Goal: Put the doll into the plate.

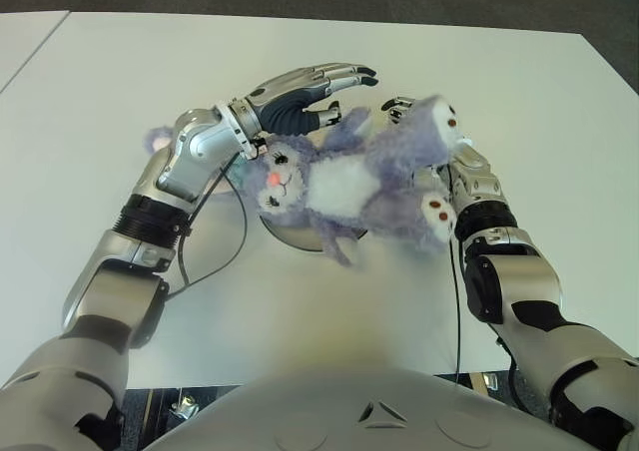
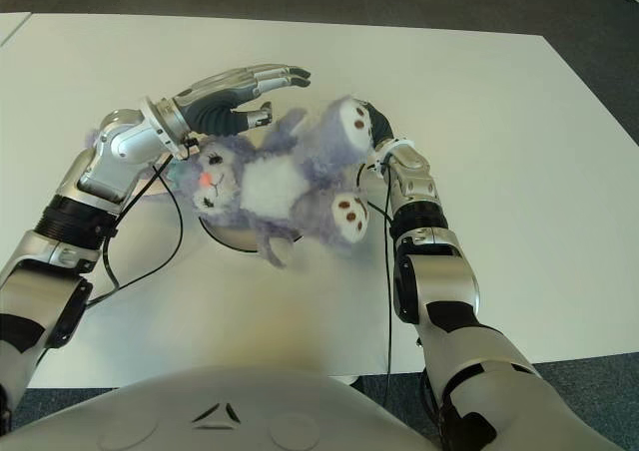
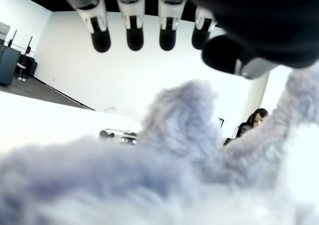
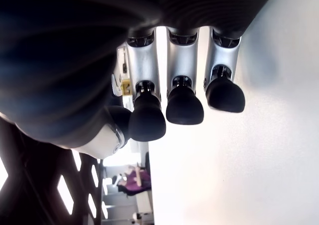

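Note:
A purple plush doll (image 1: 339, 187) with a white belly lies on its back, tilted, over a grey plate (image 1: 290, 233) at the table's middle, hiding most of it. My left hand (image 1: 344, 94) hovers open just above the doll's head and raised arm. The left wrist view shows its straight fingers (image 3: 134, 33) above the doll's fur (image 3: 189, 150) without clasping it. My right hand (image 1: 399, 104) shows behind the doll's raised foot, largely hidden by it. In the right wrist view its fingers (image 4: 169, 105) hold nothing, with bare table behind them.
The white table (image 1: 499, 102) stretches wide on all sides of the plate. A black cable (image 1: 240, 231) loops on the table by my left forearm. Another cable (image 1: 457, 301) runs along my right arm. A tuft of purple fluff (image 1: 155, 137) shows behind my left arm.

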### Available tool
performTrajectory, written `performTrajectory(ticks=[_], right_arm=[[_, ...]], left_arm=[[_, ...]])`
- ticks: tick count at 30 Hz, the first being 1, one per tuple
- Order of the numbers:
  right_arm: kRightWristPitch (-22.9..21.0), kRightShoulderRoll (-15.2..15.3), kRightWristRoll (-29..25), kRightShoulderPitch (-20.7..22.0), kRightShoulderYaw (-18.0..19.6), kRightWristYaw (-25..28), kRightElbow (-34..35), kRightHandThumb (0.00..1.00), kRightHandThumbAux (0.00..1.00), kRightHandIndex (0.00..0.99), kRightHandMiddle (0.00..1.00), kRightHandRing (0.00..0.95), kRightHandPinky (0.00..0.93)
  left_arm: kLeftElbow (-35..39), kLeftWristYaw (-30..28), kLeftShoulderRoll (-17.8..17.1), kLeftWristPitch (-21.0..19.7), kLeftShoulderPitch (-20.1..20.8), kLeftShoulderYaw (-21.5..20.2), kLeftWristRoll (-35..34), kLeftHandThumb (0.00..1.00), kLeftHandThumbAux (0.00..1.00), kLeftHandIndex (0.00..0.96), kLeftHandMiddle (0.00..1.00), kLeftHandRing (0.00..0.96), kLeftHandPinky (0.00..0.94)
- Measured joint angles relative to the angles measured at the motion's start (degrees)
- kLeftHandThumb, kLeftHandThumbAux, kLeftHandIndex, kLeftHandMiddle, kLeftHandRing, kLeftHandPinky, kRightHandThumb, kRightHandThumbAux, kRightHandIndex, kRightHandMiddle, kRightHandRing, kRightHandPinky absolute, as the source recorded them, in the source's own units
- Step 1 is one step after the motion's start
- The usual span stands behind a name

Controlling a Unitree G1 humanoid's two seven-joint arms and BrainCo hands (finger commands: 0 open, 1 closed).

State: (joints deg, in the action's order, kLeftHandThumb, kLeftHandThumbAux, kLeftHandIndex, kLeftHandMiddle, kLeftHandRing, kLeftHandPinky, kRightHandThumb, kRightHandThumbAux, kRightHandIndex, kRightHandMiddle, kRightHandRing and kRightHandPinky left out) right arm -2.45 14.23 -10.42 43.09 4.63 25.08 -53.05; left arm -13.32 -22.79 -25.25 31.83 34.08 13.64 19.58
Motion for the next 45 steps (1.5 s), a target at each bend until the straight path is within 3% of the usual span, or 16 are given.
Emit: performTrajectory(ticks=[6,12,30,40,45], right_arm=[[0.0,0.0,0.0,0.0,0.0,0.0,0.0,0.69,0.728,0.438,0.826,0.81,0.806],[0.0,0.0,0.0,0.0,-0.1,-0.1,0.0,0.689,0.729,0.438,0.839,0.824,0.82],[0.0,0.0,0.8,0.3,-0.9,-0.1,-0.2,0.688,0.73,0.437,0.842,0.825,0.815],[0.2,0.1,1.3,0.5,-1.2,0.0,-0.4,0.687,0.73,0.437,0.843,0.825,0.817],[0.3,0.2,1.3,0.7,-1.2,0.0,-0.8,0.687,0.729,0.438,0.834,0.816,0.797]], left_arm=[[0.0,2.9,0.0,-0.2,-0.9,-1.3,0.4,0.756,0.243,0.0,0.0,0.0,0.0],[-0.8,8.1,0.0,0.3,-1.9,-3.0,1.4,0.434,0.238,0.0,0.0,0.0,0.0],[-2.2,18.4,-1.2,-0.4,-3.2,-11.1,1.5,0.038,0.212,0.0,0.0,0.0,0.0],[-12.1,22.3,-5.6,1.2,-2.5,-17.4,-1.4,0.0,0.215,0.0,0.0,0.0,0.0],[-15.5,22.6,-6.1,2.0,-1.4,-19.3,-4.7,0.0,0.24,0.0,0.0,0.0,0.0]])
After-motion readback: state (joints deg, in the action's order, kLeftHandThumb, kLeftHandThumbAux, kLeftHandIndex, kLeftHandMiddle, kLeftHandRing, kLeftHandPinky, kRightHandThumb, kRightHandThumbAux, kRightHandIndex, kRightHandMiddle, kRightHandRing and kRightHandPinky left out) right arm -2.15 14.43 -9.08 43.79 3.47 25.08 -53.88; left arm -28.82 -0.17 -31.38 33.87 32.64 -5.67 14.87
